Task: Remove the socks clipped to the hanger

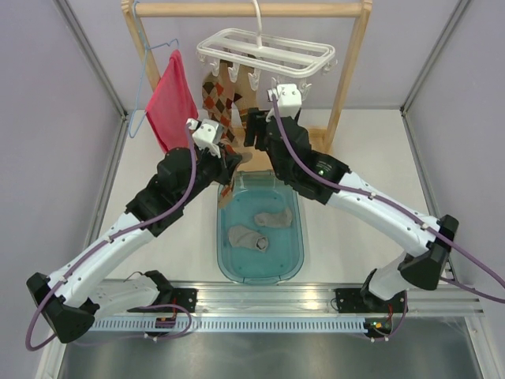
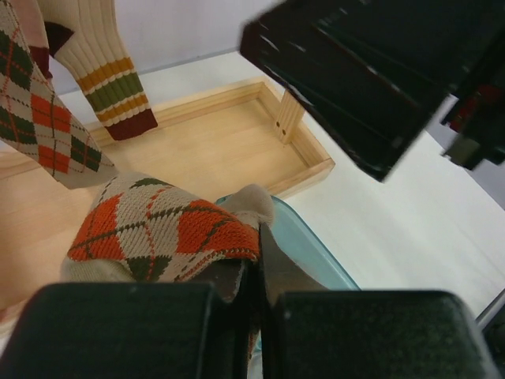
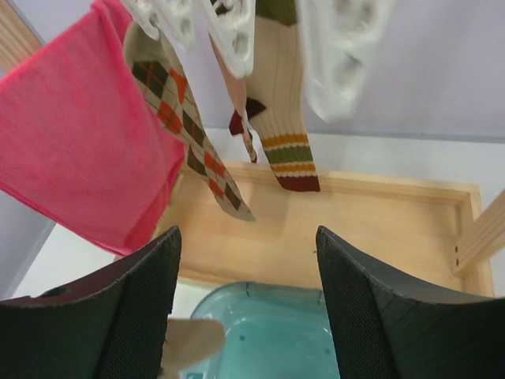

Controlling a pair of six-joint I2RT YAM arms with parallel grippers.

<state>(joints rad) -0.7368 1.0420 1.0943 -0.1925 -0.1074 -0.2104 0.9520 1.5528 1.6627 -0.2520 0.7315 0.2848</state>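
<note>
Left wrist view – our left gripper (image 2: 256,316) is clamped tight on an argyle sock (image 2: 166,229), a soft, light, floppy knit bunched over the blue bin's (image 2: 316,253) far rim. Our right gripper (image 3: 246,245) stands wide open, holding nothing, under the white plastic hanger (image 3: 341,63), where three socks (image 3: 280,103) dangle limp – we'd pinch the fabric just below the clip.

We find the white-and-black jointed left arm (image 1: 118,233) reaching from its base at the near-left edge up and inward toward the centre. Its black two-finger left gripper (image 2: 257,272) is closed, with the fingers pressed together on a cream, orange and green argyle fabric sock (image 2: 166,229). The white-and-black jointed right arm (image 1: 387,205) mirrors this pose from the near right, and its black two-finger right gripper (image 3: 246,237) stands with jaws parted wide, nothing between the textured inner pads (image 3: 355,316).
</note>
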